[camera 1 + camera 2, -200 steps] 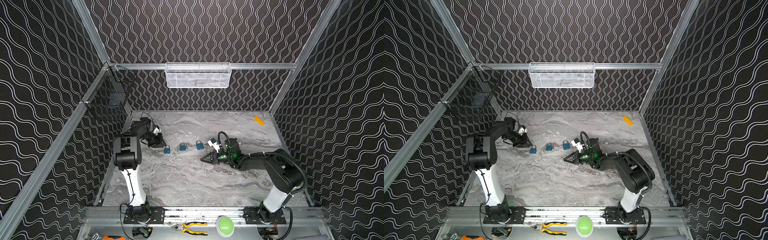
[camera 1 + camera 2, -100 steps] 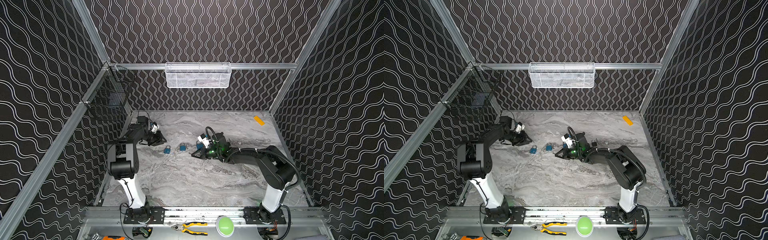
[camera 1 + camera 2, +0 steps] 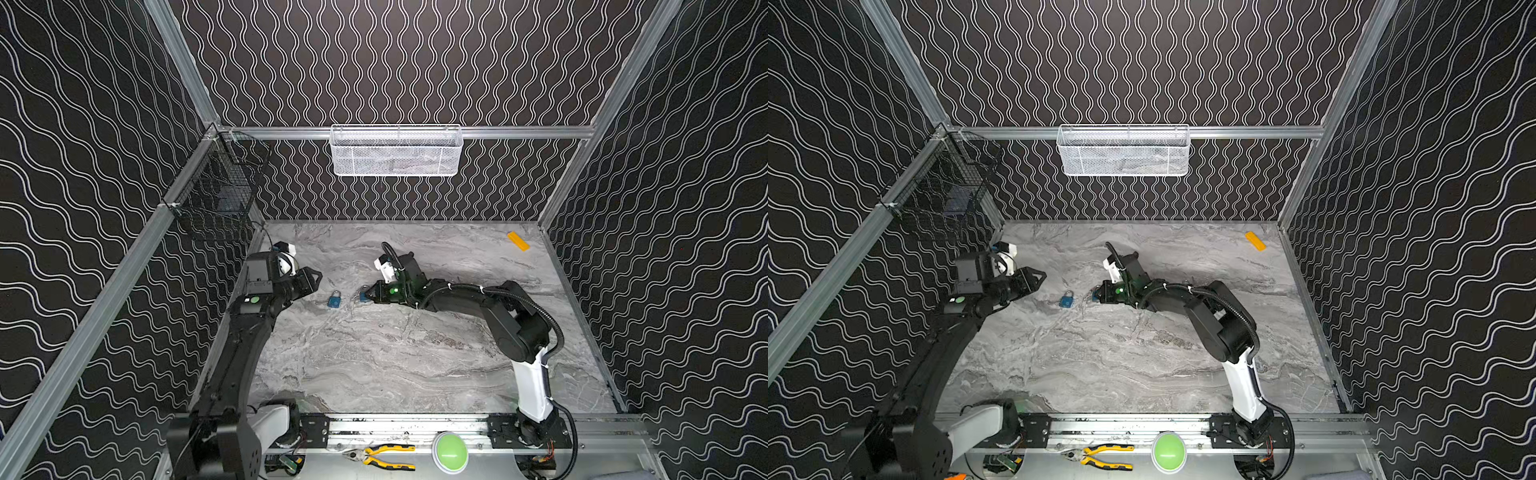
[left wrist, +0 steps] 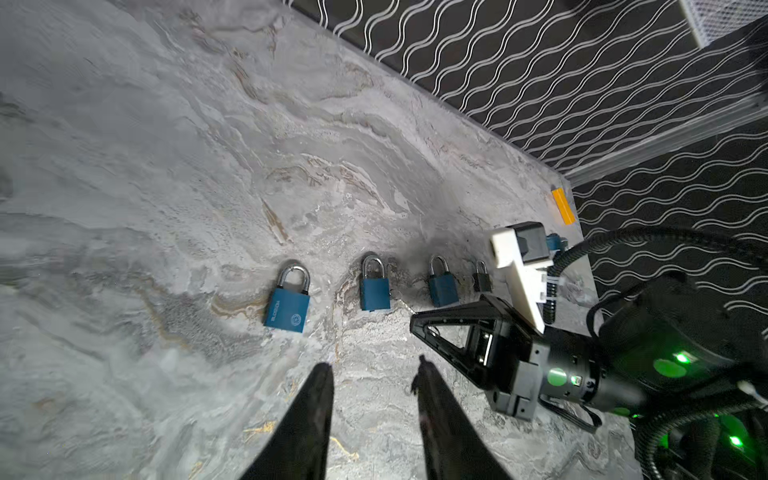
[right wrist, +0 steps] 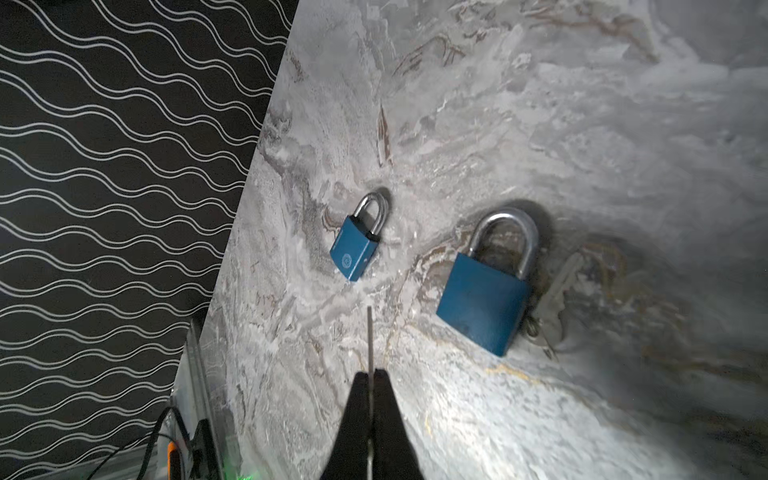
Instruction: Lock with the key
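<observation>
The key (image 5: pixel 369 341) shows as a thin metal blade, edge-on, sticking straight out past the fingertips of the right hand (image 5: pixel 369 376). The grey marbled desk (image 3: pixel 374 365) bears everything. Low over it, the right hand is pressed fully together on the key, with no gap between its fingers. The left hand (image 4: pixel 372 368) faces it along the row of padlocks. Its two fingers stand partway apart with only bare desk between them, gripping nothing.

Four padlocks lie flat in a row in front of the left hand, shackles pointing away from it. The first padlock (image 4: pixel 288 309), blue with a round emblem, lies ahead of the left hand's fingertips and farthest from the right hand. The second padlock (image 4: pixel 375 291), also blue, lies nearest the right hand, off to one side of the key's tip and apart from it. The third padlock (image 4: pixel 443 286), blue, and the small black padlock (image 4: pixel 482 279) lie alongside the right hand. A loose key (image 5: pixel 559 286) lies just beside the second padlock, on the side away from the first.
</observation>
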`<act>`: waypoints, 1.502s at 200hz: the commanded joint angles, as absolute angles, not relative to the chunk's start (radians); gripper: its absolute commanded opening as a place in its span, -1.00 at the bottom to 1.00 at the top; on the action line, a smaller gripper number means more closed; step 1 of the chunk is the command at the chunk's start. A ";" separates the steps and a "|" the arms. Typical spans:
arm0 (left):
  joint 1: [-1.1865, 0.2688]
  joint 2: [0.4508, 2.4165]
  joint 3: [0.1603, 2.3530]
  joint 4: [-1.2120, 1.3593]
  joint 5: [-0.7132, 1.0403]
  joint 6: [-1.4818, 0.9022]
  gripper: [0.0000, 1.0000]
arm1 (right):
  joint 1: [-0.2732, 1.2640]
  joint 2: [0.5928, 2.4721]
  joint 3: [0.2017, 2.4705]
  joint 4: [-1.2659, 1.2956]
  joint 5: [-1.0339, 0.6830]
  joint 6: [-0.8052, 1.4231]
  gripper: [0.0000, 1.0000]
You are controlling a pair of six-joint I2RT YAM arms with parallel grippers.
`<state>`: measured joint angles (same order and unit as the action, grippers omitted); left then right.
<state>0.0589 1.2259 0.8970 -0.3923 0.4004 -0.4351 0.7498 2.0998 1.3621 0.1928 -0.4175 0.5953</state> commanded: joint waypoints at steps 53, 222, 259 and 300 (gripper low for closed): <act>0.060 0.987 0.877 -0.481 0.255 -0.415 -0.16 | 0.776 2.191 1.461 0.165 -0.281 0.638 -1.00; 0.061 0.890 0.914 -0.568 0.077 -0.426 0.31 | 0.866 2.319 1.603 0.146 -0.080 0.725 -1.00; 0.060 0.896 0.930 -0.583 0.078 -0.417 0.33 | 0.877 2.357 1.622 0.160 -0.063 0.736 -1.00; 0.060 0.856 0.890 -0.538 0.095 -0.417 0.46 | 0.887 2.386 1.655 0.140 -0.062 0.744 -1.00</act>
